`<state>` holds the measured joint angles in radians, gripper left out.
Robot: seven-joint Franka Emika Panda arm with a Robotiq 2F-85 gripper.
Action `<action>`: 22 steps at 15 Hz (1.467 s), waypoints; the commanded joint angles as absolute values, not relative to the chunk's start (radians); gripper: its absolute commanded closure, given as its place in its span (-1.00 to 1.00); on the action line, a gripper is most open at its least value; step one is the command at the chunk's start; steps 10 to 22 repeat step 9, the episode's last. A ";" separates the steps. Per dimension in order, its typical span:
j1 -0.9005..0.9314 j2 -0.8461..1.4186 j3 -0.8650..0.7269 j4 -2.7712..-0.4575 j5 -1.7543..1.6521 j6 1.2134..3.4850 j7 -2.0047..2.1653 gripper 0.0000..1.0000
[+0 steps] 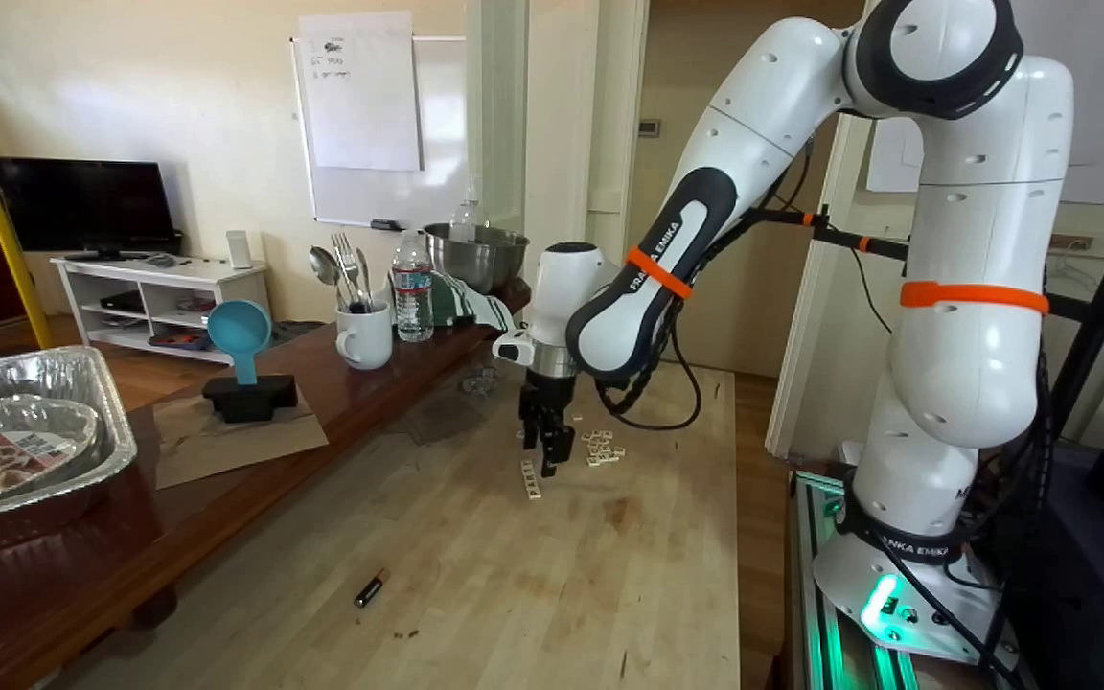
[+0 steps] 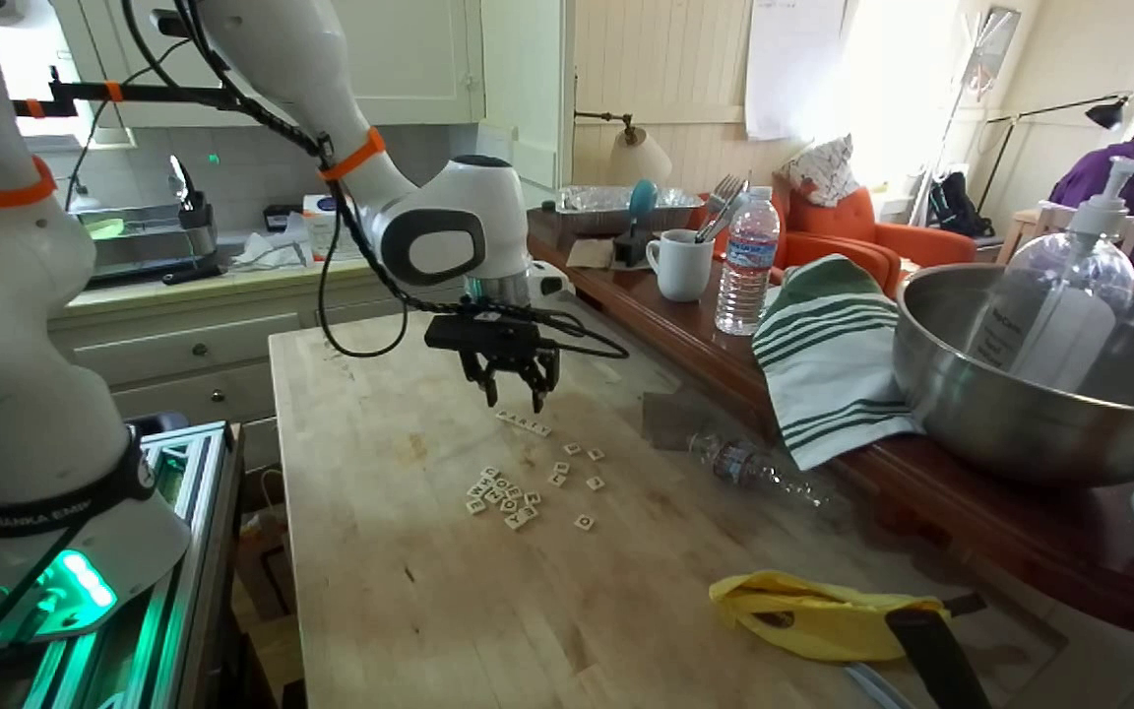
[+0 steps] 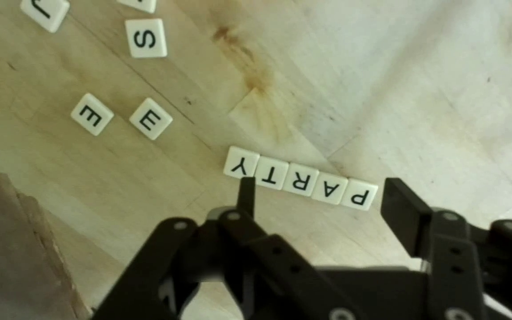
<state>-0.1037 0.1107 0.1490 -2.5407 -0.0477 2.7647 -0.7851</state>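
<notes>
P-A-R-T-Y: five cream square letter tiles (image 3: 301,179) are spelling this word in one snug row, lying in the far half of the pale wooden bench (image 1: 552,594).
Long axis: in the wrist view the row is running left to right, slanting slightly nearer at the P end; its letters are showing upside down, their tops pointing near.
Black two-fingered gripper (image 2: 515,402): it is hanging close to the row, its jaws standing wide apart, its tips showing by the Y and the P.
E, E, S, J: loose cream tiles (image 3: 151,118) are lying toward the far left of the wrist view.
FRANKA EMIKA: this brand is running along the white jointed robot arm (image 1: 763,105), partly under an orange strap (image 1: 658,273).
</notes>
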 commanded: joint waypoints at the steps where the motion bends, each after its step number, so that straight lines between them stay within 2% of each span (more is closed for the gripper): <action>1: -0.057 0.089 0.120 -2.530 -0.027 2.692 -0.686 -1.00; 22: -0.038 0.092 0.109 -2.519 -0.032 2.674 -0.564 -1.00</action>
